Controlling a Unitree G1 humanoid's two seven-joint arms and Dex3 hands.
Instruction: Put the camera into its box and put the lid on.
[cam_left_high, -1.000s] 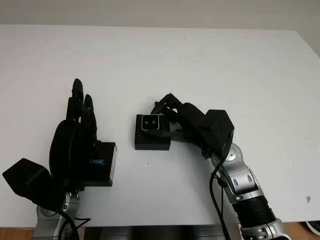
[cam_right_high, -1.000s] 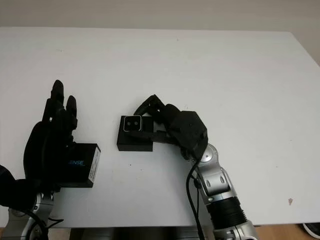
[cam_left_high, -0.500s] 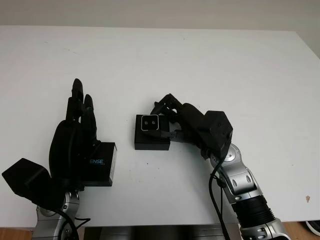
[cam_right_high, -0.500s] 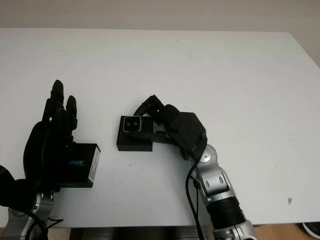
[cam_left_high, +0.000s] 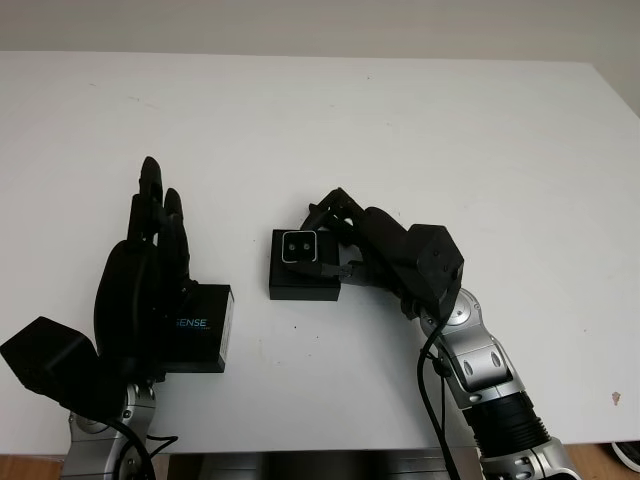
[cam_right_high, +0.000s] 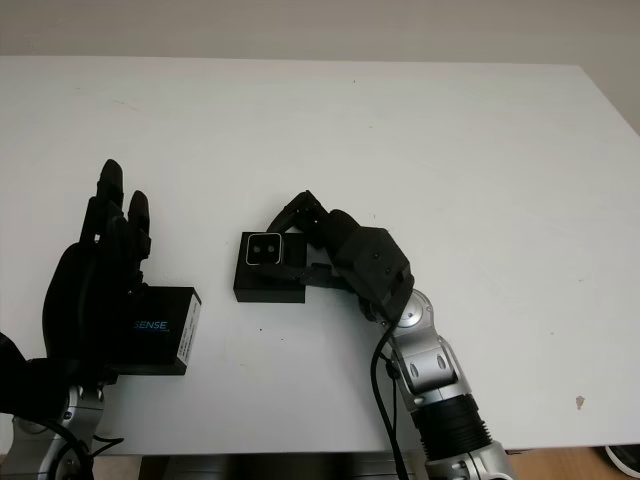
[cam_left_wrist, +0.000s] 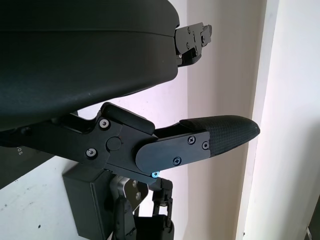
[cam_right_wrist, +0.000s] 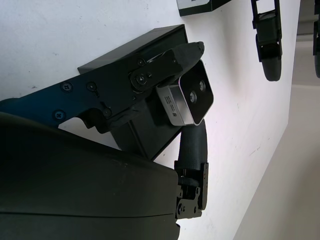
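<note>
Camera over box (lid lies left).

The left hand has drifted slightly toward the table's left (fingers included).

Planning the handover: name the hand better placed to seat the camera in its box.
Right. The right hand already grips the camera at the box; the left hand is off beside the lid.
</note>
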